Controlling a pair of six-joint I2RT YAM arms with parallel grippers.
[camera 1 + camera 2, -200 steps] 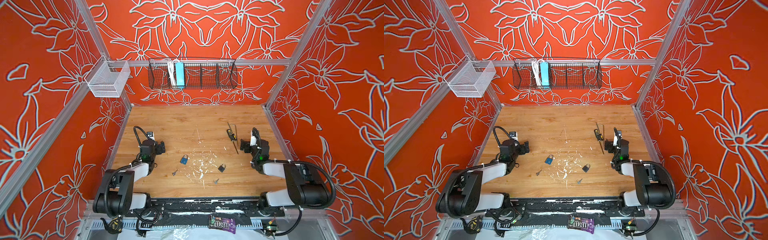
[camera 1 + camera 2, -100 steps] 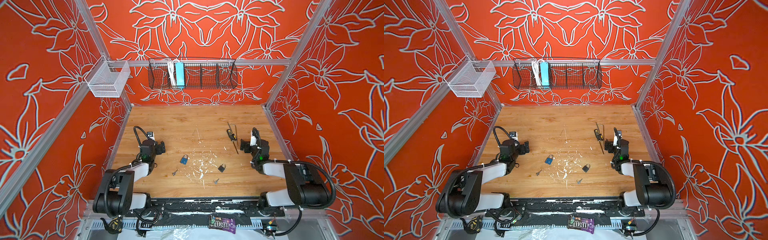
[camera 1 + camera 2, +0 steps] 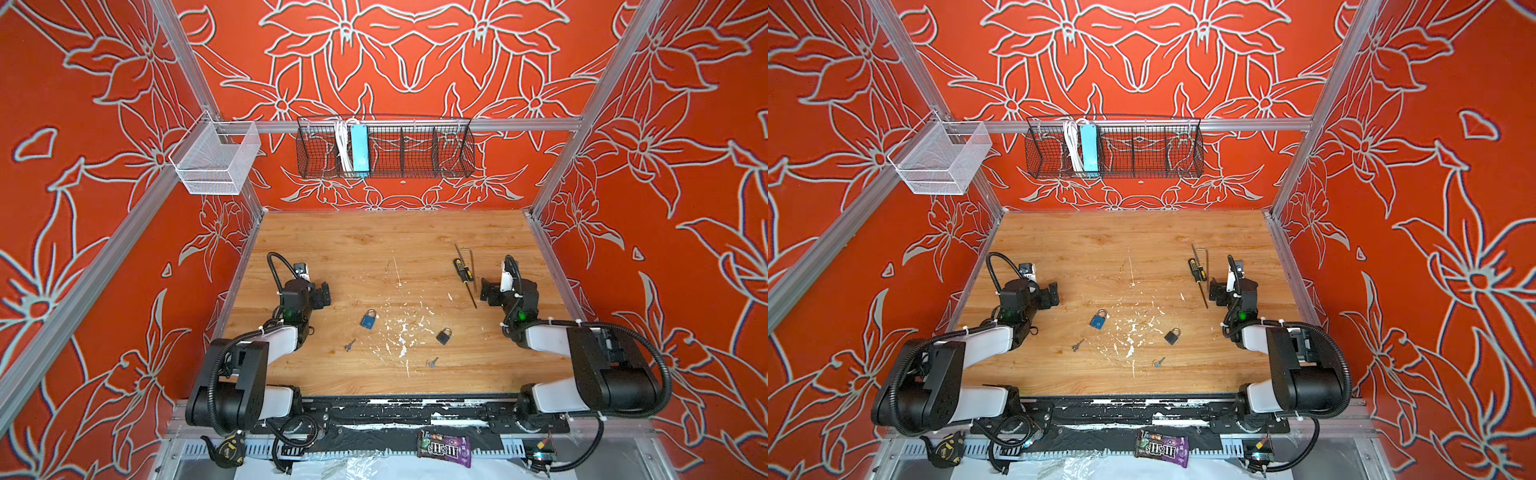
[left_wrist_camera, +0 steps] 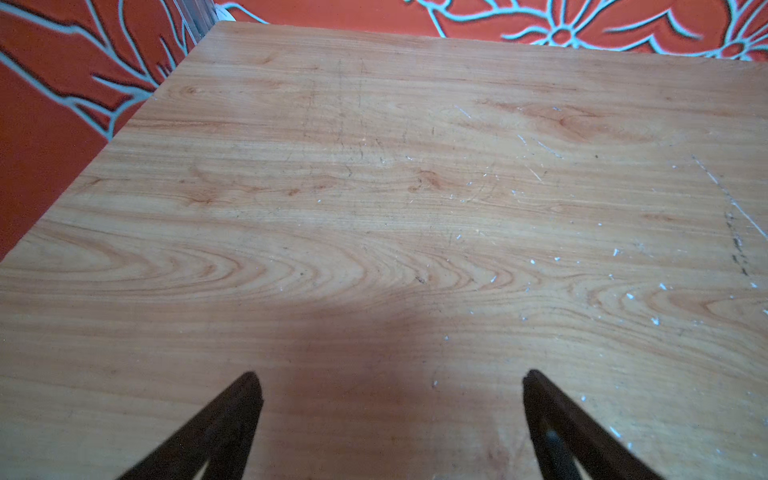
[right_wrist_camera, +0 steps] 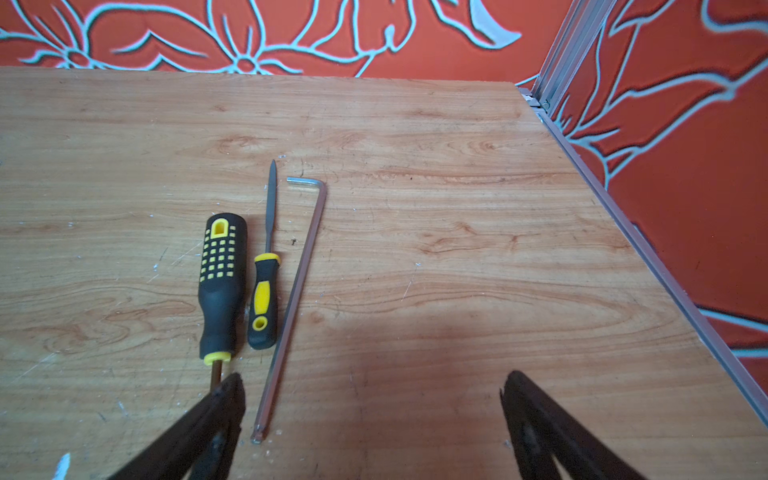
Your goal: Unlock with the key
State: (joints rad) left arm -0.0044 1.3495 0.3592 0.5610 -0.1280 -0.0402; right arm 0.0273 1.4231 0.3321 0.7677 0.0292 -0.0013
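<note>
While both arms crouch low over the scuffed, pale wood-grain tabletop [image 3: 374,245], the blue square-bodied padlock [image 3: 368,320] lies flat near the table's middle with its curved steel shackle pointing toward the back wall. A small silvery metal key [image 3: 350,345] lies just beside that padlock on the side toward the arms' bases, apart from it. To the padlock's right, past a scatter of chalky white flecks [image 3: 399,332], is a small black padlock [image 3: 444,336]. A second silvery key [image 3: 432,363] lies nearer the front edge than either lock.

The left gripper [image 3: 322,294] hovers well to the left of the blue padlock. Its dark tapered fingers [image 4: 232,415] are spread wide over bare wood, grasping nothing. The right gripper [image 5: 372,377] is far to the padlock's right, its fingers likewise parted and empty.

Between the blue padlock and that right gripper, three tools lie side by side. They are a black screwdriver with yellow rubber studs [image 5: 222,286], a slim pointed file with a black-and-yellow handle [image 5: 265,299] and a bent steel hex key [image 5: 299,270].
</note>
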